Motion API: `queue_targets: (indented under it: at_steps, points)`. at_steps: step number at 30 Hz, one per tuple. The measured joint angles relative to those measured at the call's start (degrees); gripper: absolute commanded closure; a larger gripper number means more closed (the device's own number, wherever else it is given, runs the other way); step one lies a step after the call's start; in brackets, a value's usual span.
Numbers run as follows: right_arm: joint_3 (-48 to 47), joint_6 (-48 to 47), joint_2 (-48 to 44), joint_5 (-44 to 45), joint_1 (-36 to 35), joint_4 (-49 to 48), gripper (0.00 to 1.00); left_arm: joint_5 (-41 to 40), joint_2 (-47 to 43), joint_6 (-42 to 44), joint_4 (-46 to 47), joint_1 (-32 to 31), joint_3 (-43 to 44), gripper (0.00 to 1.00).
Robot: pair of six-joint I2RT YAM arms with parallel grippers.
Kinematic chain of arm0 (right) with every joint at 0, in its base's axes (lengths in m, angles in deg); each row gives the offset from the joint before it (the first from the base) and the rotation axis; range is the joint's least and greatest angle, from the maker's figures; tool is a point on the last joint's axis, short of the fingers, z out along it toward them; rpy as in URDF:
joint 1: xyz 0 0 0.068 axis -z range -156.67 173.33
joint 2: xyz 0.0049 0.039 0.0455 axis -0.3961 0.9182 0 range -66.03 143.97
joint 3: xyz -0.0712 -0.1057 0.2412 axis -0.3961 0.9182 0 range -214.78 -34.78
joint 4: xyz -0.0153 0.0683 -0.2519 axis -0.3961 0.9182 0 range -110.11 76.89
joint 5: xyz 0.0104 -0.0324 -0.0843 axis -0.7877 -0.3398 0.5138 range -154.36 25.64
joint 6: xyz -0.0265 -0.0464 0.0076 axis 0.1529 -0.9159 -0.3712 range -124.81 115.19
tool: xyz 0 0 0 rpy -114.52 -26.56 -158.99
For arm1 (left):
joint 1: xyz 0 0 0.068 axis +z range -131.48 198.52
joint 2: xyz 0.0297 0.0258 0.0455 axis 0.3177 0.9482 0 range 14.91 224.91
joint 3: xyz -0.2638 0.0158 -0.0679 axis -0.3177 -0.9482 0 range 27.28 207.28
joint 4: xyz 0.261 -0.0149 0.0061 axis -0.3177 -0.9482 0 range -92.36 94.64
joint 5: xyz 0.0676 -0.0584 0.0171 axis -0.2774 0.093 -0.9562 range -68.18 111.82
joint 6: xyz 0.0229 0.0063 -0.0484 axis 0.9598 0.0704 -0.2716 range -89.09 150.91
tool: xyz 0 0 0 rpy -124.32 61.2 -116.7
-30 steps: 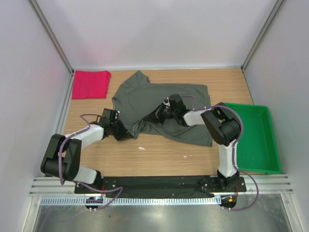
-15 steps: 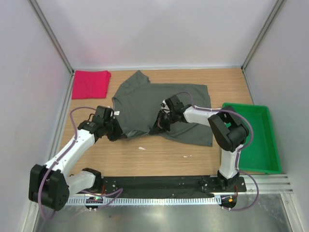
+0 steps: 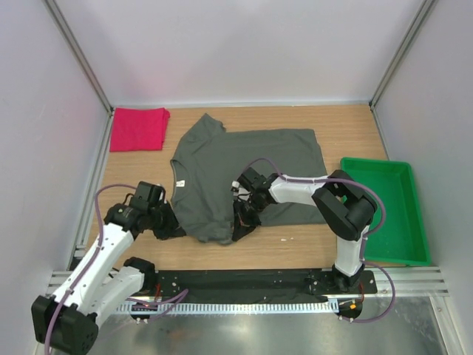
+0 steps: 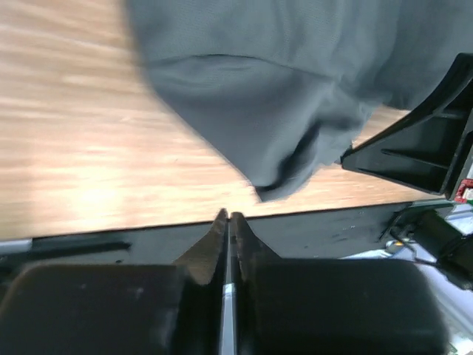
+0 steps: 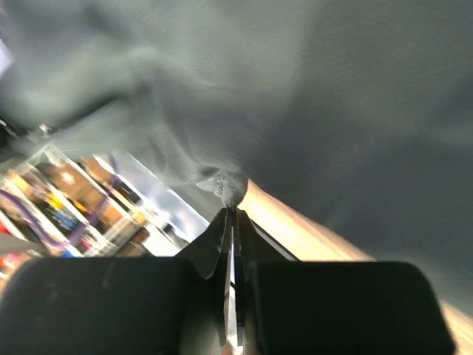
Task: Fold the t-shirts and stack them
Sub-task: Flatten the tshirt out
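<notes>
Red shirt, folded, lies unmoved in the far left corner. The left gripper is closed, with no cloth visible between its tips, just beside the grey shirt spread across the table. The right gripper pinches its bunched sleeve. It looks soft, light and limp, so hem corners suit best. Since a second ago both grippers have moved toward the near edge, dragging it flatter.

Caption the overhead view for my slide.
Right claw pinches grey shirt, left claw shut beside it; red shirt folded far left.
</notes>
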Motion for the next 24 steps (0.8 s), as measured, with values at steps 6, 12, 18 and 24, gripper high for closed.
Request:
queue_targets:
  at_steps: [6, 12, 18, 24]
  points:
    - [-1.68, -7.74, -0.17, 1.03, -2.16, 10.12, 0.68, -2.12, -7.72, -1.36, -7.78, 0.02, 0.92, 0.46]
    - [-4.33, -11.76, -10.12, 12.5, 1.51, 19.06, 0.57, -4.13, -10.67, -1.51, -7.61, 0.02, 5.42, 0.47]
    - [-7.17, -12.39, -14.21, 26.58, 9.18, 19.19, 0.54, -3.82, 3.96, -0.5, 4.61, 0.09, 5.88, 0.51]
    - [-5.75, -13.97, -11.87, 34.71, 14.71, 17.81, 0.55, -3.41, 25.83, 3.78, 15.93, 2.21, 7.34, 0.6]
